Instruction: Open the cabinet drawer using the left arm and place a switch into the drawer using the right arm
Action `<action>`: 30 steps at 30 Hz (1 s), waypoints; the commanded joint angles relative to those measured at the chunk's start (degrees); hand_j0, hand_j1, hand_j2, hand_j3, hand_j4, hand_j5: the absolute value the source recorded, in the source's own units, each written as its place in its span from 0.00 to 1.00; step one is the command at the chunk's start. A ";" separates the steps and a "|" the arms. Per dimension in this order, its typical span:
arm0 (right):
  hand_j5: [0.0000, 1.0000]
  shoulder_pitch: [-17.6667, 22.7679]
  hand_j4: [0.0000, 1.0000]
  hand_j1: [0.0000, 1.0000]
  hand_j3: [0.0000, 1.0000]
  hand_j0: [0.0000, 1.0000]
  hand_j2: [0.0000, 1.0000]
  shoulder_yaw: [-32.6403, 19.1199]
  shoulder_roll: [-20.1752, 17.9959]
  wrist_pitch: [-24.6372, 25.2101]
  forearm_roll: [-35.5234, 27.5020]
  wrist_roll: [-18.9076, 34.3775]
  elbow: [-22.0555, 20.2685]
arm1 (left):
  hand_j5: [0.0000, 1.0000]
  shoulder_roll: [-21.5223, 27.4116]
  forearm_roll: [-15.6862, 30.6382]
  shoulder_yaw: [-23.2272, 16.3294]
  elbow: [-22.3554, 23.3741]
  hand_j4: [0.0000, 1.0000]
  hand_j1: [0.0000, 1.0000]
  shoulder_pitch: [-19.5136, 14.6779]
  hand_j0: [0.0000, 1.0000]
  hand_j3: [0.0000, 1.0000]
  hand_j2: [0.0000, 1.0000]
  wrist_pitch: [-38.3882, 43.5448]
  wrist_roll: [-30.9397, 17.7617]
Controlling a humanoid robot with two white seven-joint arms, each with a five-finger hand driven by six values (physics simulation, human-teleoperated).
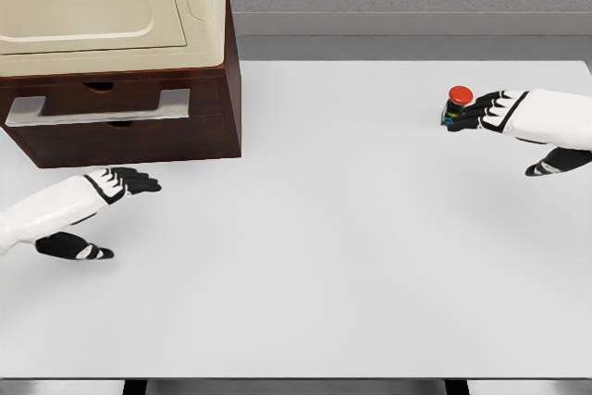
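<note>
Nearest to us, our left hand [97, 205] lies low over the white table [351, 256] at the lower left, fingers stretched out flat and apart, thumb splayed below, holding nothing. It points toward the dark wooden cabinet [129, 127] just beyond it and does not touch it. The wide bare tabletop between the two arms gives plenty of room to sweep either arm, and its front edge runs along the bottom of the view.

Further back on the right, our right hand [495, 117] reaches in from the right edge, its dark fingertips right against the switch [456, 108], a small dark body with a red button cap on top. We cannot tell whether the fingers are clamped on it or only touching its side; the thumb hangs apart below. We judge the switch to be light, rigid and hard-shelled, likely to skid on the smooth table if nudged, so we would pinch the dark body from both sides under the cap, not by the cap itself.

Farthest, at the upper left, the cabinet carries a cream-coloured appliance [102, 2] on top. Its drawer [116, 104] looks shut or barely out, with a pale metal handle [97, 108] across the front; that bar is where we would hook our fingers. The pull path toward us is open, and the right hand has a clear diagonal across the table to reach it.
</note>
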 commanded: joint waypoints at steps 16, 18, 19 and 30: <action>1.00 -10.10 1.00 1.00 1.00 1.00 1.00 -0.25 10.32 0.16 9.93 -0.03 19.05 | 1.00 5.14 13.47 -12.20 -4.69 1.00 1.00 -22.76 1.00 1.00 1.00 0.01 -6.11; 1.00 -13.53 1.00 1.00 1.00 1.00 1.00 0.10 13.92 0.16 12.84 -0.03 21.86 | 1.00 9.09 18.31 -22.83 -4.69 1.00 1.00 -30.05 1.00 1.00 1.00 0.01 -6.11; 1.00 -15.82 1.00 1.00 1.00 1.00 1.00 1.59 14.80 0.16 13.28 -0.03 23.62 | 1.00 11.02 18.75 -26.00 -4.69 1.00 1.00 -33.66 1.00 1.00 1.00 0.01 -6.11; 1.00 -24.34 1.00 1.00 1.00 1.00 1.00 10.55 23.77 0.16 21.36 -0.03 35.75 | 1.00 10.76 47.22 -30.57 -4.60 1.00 1.00 -39.29 1.00 1.00 1.00 0.01 -34.60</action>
